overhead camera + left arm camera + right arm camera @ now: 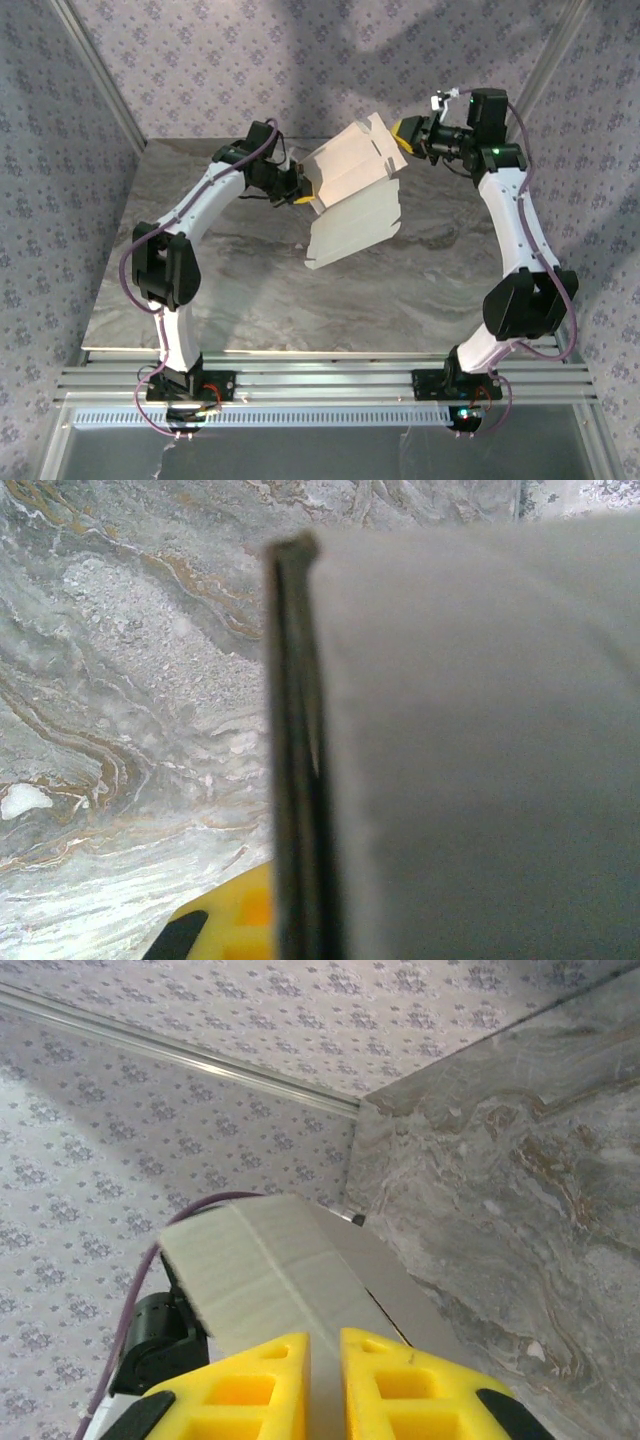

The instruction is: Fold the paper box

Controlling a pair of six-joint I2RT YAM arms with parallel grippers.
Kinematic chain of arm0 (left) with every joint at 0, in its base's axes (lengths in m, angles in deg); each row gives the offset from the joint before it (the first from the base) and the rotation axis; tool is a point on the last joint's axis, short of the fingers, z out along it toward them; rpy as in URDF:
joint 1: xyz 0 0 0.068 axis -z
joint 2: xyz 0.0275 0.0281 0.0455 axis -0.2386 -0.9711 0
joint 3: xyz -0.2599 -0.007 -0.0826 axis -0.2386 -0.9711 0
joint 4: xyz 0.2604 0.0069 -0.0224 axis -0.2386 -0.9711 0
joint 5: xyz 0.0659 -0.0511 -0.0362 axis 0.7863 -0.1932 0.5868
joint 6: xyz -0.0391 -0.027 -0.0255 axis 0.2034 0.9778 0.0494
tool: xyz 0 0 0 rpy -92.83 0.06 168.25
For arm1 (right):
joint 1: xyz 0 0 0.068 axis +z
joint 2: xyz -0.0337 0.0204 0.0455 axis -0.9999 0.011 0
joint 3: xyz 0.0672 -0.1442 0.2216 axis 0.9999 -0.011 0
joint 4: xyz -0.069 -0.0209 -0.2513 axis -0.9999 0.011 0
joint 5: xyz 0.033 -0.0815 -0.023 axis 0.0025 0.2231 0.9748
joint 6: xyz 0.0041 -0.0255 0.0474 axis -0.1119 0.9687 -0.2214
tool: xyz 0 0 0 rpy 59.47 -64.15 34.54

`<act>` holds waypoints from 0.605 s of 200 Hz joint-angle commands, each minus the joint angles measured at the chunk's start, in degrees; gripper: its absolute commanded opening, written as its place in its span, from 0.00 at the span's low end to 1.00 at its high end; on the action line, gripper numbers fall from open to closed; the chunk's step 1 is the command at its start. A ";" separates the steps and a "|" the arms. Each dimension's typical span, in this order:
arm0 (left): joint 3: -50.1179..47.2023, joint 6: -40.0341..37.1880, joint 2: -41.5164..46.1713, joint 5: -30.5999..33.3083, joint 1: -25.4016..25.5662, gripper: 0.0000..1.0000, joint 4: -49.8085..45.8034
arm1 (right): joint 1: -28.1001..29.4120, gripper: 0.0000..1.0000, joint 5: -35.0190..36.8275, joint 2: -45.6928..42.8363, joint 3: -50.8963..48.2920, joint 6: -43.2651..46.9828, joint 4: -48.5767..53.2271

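Reaching in from the left, L arm bends at the elbow and angles up-right over the marble table [200, 310]. The left gripper [301, 190] is clamped on the L edge of the paper box [352, 190], which is plain white, unfolded and held up btwn both arms. R arm rises from its base, wrist turned back leftward. The right gripper [401, 133] is beside the box's upper-R corner, yellow fingers [250, 1390] nearly together w/ no card btwn them.

Robot lab test booth, marbled tabletop [250, 300], patterned wall panels [60, 150]; 2 arms [190, 225] bolted to aluminium rails [330, 375]
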 commanded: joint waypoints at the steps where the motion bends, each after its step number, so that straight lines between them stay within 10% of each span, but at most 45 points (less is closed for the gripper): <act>1: 2.00 -0.23 -0.26 -0.58 0.11 0.00 -1.05 | 0.87 0.15 -1.60 -0.07 -1.27 0.20 0.06; 121: 3.83 -2.00 -0.87 -1.32 0.89 0.00 -4.53 | 3.91 0.28 1.22 1.42 4.82 12.97 10.32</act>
